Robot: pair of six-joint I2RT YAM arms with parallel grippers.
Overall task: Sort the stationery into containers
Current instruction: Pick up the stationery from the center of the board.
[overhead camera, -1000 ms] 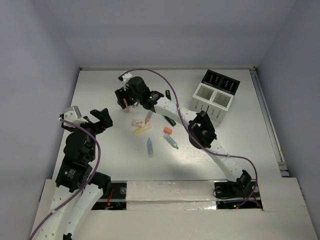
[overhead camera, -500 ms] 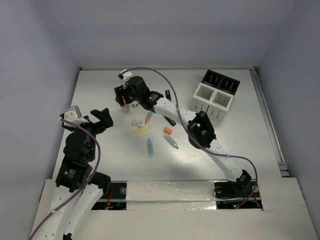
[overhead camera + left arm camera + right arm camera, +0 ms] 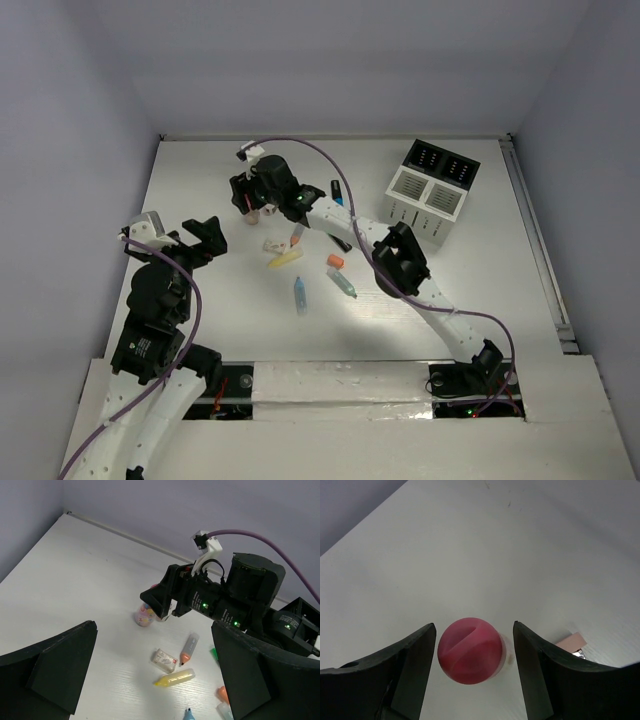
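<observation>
Right gripper (image 3: 472, 630) hanging over the pink-capped bottle (image 3: 470, 651), which is standing upright between its jaws. Over the last second the jaws have been narrowing around the cap. They are not yet together, and a thin strip of table (image 3: 530, 540) is showing on either side, so the grasp is judged to be forming, not made. Left gripper (image 3: 180, 236) is waiting with jaws fully apart, holding nothing. The white slatted box (image 3: 425, 196) and black box (image 3: 442, 161) are lying well behind the right gripper, along its own arm. From above, the bottle's pale body is showing below the cap. The boxes' contents are too small to read. A small pale piece (image 3: 572, 642) is lying just outside one finger, partly cut off.
</observation>
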